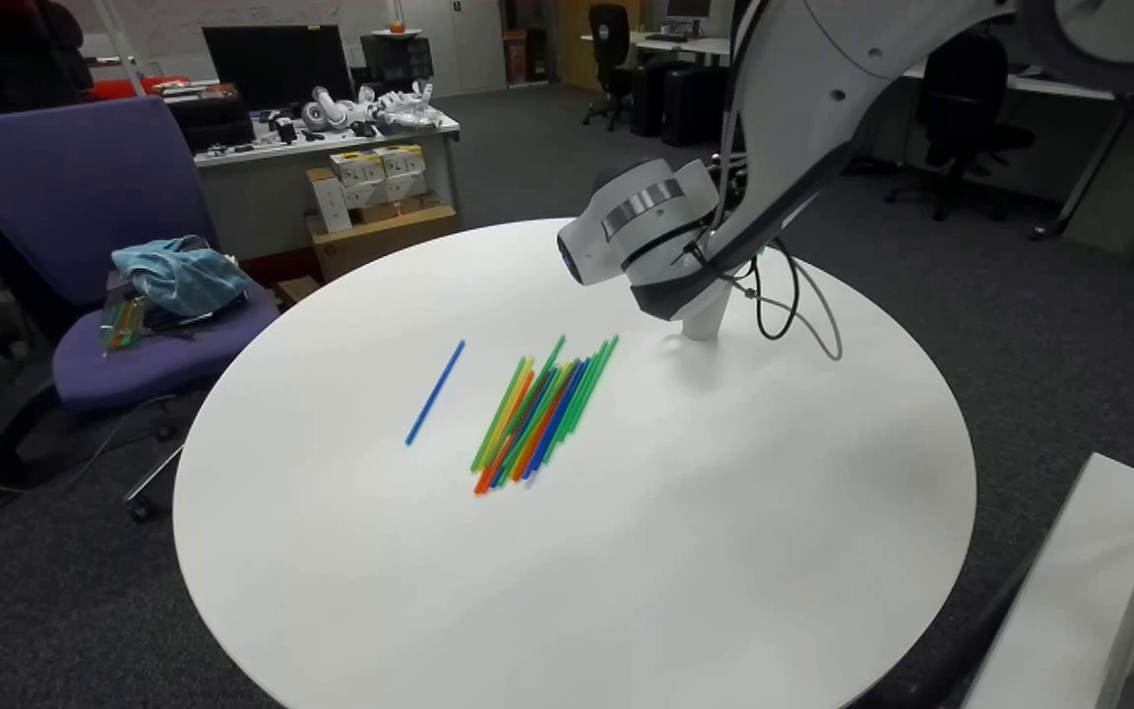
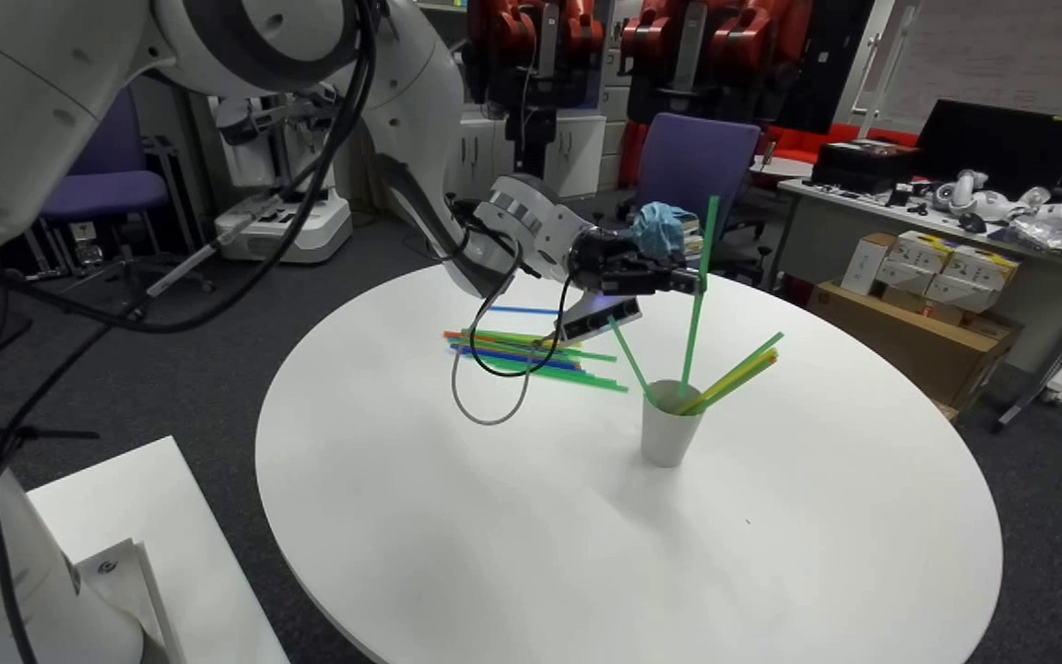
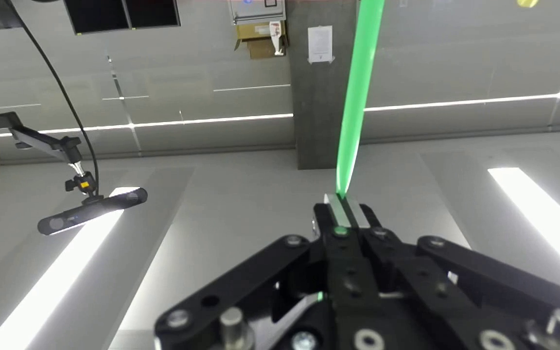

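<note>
Both exterior views, I can see, look down at a moderate range from different sides of the round bench (image 1: 724, 532), sharing its straws (image 1: 537, 418), the arm (image 2: 416, 106) and a purple chair (image 2: 692, 166); the wrist view, upside down, sits close behind the end effector (image 3: 342, 198), facing wall (image 3: 455, 68) and ceiling lights (image 3: 546, 214).

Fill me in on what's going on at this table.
A robot arm has its pincer shut on a green straw, which it holds nearly upright. The straw's lower end appears to be at the mouth of the cup; how far in it reaches can't be made out. Other straws lean in the cup. A mixed-colour pile of straws lies on the table, with a single blue straw apart from it.
</note>
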`<state>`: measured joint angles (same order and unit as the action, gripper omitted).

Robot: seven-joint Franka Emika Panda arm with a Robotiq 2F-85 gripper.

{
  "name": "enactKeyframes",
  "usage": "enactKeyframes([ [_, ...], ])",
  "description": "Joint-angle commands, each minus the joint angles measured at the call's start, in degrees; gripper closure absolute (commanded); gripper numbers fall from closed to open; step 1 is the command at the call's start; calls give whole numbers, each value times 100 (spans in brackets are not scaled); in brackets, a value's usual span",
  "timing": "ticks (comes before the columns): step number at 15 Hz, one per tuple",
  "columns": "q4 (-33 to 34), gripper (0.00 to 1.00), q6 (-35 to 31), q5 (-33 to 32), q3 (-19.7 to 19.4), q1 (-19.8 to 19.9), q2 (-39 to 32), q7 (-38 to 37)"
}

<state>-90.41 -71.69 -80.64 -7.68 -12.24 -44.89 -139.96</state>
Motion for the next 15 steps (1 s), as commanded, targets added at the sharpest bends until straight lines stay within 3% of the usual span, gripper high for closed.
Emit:
enactKeyframes([
  [1, 735, 100, 170, -26, 326, 291, -500, -319],
  [15, 1815, 100, -114, 235, 569, 439, -1296, -632],
])
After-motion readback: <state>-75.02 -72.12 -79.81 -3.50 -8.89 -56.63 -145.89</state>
